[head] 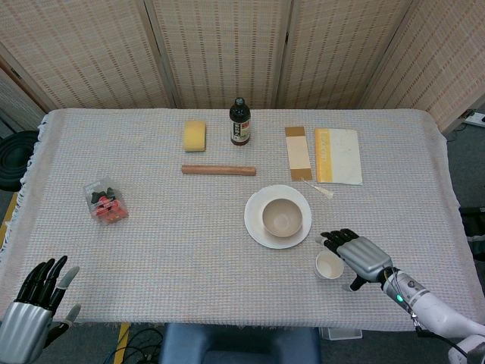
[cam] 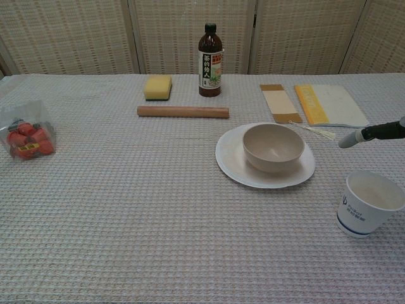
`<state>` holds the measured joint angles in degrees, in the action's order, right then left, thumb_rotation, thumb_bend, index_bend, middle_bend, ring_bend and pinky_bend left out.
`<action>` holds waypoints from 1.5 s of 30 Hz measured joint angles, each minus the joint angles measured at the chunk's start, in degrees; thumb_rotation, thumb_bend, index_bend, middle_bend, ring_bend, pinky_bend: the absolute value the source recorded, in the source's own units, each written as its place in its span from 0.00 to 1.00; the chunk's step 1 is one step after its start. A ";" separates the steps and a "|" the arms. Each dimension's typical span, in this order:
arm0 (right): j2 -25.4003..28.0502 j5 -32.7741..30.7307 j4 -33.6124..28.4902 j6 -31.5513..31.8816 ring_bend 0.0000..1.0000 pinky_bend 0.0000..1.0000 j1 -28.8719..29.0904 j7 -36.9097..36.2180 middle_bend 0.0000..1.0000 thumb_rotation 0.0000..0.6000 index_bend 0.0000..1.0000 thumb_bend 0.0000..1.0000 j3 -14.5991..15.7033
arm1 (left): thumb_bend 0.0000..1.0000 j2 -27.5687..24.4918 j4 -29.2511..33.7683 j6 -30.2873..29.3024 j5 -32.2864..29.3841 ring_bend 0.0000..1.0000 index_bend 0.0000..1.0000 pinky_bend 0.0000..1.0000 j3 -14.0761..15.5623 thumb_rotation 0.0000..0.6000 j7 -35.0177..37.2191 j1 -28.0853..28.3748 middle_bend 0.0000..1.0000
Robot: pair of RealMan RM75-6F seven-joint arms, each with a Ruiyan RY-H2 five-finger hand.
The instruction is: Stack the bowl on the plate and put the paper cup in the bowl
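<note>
With the bowl already seated on the plate just right of frame centre, only the cup remains, standing upright and empty on the tabletop at lower right of the head view, just below and right of the plate. Likely very light, thin-walled paper: easy to crush, easy to tip or slide on the woven cloth. Best taken around the side wall at mid-height, thumb on one side and fingers opposite, with gentle pressure only; rim and mouth better avoided, since squeezing there would buckle it. Bowl looks stiff and wide enough to receive it without trouble. Right hand just beside the cup on its right, fingers spread and holding nothing, fingertips near the rim but contact impossible to confirm; in the chest view only a fingertip showing at the right edge, above the cup. Left hand at lower left corner, off the tabletop edge, fingers apart, empty.
</note>
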<state>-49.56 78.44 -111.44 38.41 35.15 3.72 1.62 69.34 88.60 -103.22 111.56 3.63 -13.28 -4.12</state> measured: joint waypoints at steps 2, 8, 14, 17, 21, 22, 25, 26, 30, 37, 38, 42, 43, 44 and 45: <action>-0.78 -0.26 0.75 -0.19 0.00 0.00 0.18 -0.16 0.00 1.00 0.05 0.16 -0.09 | 0.31 0.01 0.02 0.04 0.04 0.01 0.14 0.15 0.03 1.00 -0.06 0.01 0.01; -1.93 -1.68 1.92 -2.01 0.00 0.00 1.23 -0.03 0.00 1.00 0.06 0.16 -0.14 | 0.31 -0.13 0.02 -0.22 -0.20 0.01 0.14 0.15 -0.05 1.00 0.37 -0.03 0.01; -3.18 -3.17 2.81 -3.30 0.00 0.00 2.15 0.92 0.00 1.00 0.09 0.16 0.04 | 0.31 -0.18 -0.01 -0.27 -0.15 0.01 0.14 0.15 -0.01 1.00 0.50 -0.01 0.01; -3.78 -4.12 3.22 -3.75 0.00 0.00 2.55 1.26 0.00 1.00 0.10 0.16 0.08 | 0.31 -0.22 -0.01 -0.38 -0.19 0.01 0.14 0.15 -0.04 1.00 0.60 -0.02 0.01; -4.50 -5.08 3.81 -4.07 0.00 0.00 2.94 1.92 0.00 1.00 0.12 0.17 0.26 | 0.31 -0.32 0.01 -0.61 -0.21 0.01 0.14 0.15 -0.06 1.00 0.75 -0.08 0.01; -4.62 -5.26 3.94 -4.15 0.00 0.00 3.01 2.08 0.00 1.00 0.12 0.17 0.34 | 0.31 -0.33 0.00 -0.64 -0.23 0.01 0.14 0.15 -0.07 1.00 0.79 -0.09 0.01; -5.04 -5.85 4.37 -4.23 0.00 0.00 3.16 2.40 0.00 1.00 0.13 0.17 0.50 | 0.31 -0.36 0.00 -0.64 -0.28 0.01 0.14 0.15 -0.09 1.00 0.83 -0.09 0.01; -5.26 -6.08 4.58 -4.21 0.00 0.00 3.20 2.47 0.00 1.00 0.13 0.17 0.54 | 0.31 -0.36 0.00 -0.62 -0.27 0.01 0.14 0.15 -0.07 1.00 0.83 -0.09 0.01; -5.95 -6.63 5.27 -4.26 0.00 0.00 3.37 2.79 0.00 1.00 0.14 0.18 0.76 | 0.31 -0.38 0.03 -0.61 -0.33 0.01 0.14 0.15 -0.06 1.00 0.78 -0.12 0.01; -7.41 -7.15 6.54 -3.66 0.00 0.00 3.40 3.25 0.00 1.00 0.20 0.23 0.92 | 0.31 -0.38 0.05 -0.76 -0.38 0.01 0.14 0.15 -0.10 1.00 0.69 -0.22 0.01; -7.83 -7.22 6.85 -3.38 0.00 0.00 3.36 3.38 0.00 1.00 0.22 0.24 0.91 | 0.31 -0.37 0.05 -0.79 -0.35 0.01 0.14 0.15 -0.08 1.00 0.66 -0.25 0.01; -9.11 -7.45 7.54 -2.17 0.00 0.00 3.15 3.94 0.00 1.00 0.28 0.28 0.84 | 0.31 -0.35 0.07 -0.90 -0.21 0.01 0.14 0.15 0.03 1.00 0.51 -0.37 0.01; -9.29 -7.46 7.59 -1.85 0.00 0.00 3.10 4.06 0.00 1.00 0.30 0.29 0.81 | 0.31 -0.34 0.07 -0.88 -0.24 0.01 0.14 0.15 0.01 1.00 0.49 -0.37 0.01; -9.40 -7.48 7.58 -1.42 0.00 0.00 3.02 4.17 0.00 1.00 0.31 0.30 0.75 | 0.31 -0.33 0.08 -0.86 -0.26 0.01 0.14 0.15 0.00 1.00 0.47 -0.37 0.01; -9.42 -7.47 7.51 -1.12 0.00 0.00 2.95 4.21 0.00 1.00 0.31 0.31 0.69 | 0.31 -0.32 0.08 -0.86 -0.27 0.01 0.14 0.15 0.00 1.00 0.47 -0.37 0.01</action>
<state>-58.98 70.96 -103.93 37.29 38.10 7.93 2.31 69.02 88.67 -104.07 111.29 3.63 -12.81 -4.49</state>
